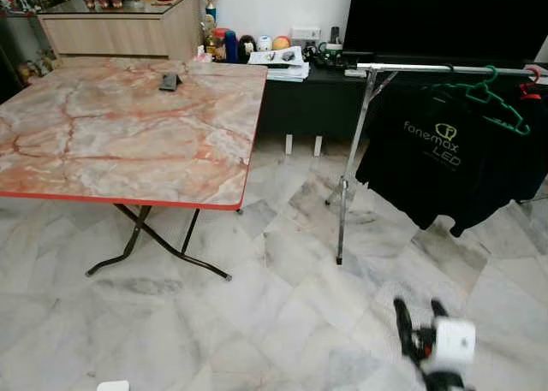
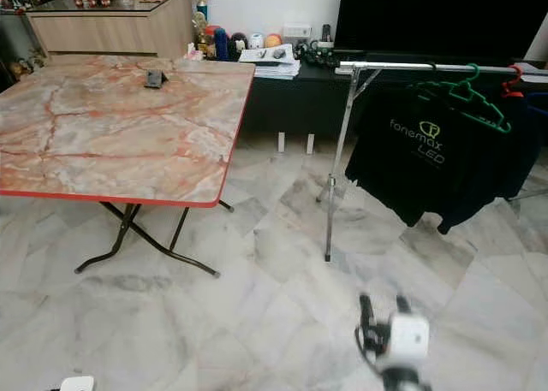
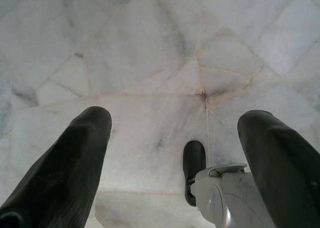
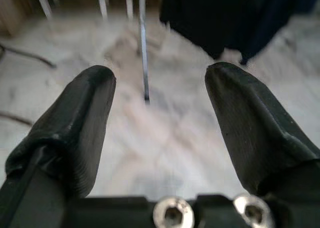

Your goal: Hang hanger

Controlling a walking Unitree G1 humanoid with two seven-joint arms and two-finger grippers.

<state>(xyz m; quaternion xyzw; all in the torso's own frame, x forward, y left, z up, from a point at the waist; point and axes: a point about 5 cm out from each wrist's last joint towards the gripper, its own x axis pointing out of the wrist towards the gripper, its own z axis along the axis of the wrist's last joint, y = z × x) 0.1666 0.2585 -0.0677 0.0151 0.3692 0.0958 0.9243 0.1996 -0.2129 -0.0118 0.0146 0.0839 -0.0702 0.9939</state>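
Ahead of my right jaws (image 4: 159, 138), past the gap between the two fingers, I see the foot of the rack (image 1: 351, 173) and the hem of the black shirt (image 1: 437, 156). These jaws are wide open and hold nothing. My left jaws (image 3: 175, 153) are also wide open and empty, and they point down at the marble floor (image 1: 257, 305) with tiles and a black and white device in view between them.

I judge the task to be almost finished, or not started with a new piece. A green hanger (image 1: 488, 100) is already hooked on the rail, well beyond the right jaws and above them, and a red hanger (image 1: 531, 83) hangs beside it at the far end. I cannot see any loose hanger on the counter (image 1: 120, 134) or on the floor, so I cannot tell what is left for me to hang.

On the shirt I read "fonemax" and under it "LED", with a small round logo above. Other labels are too small to read.
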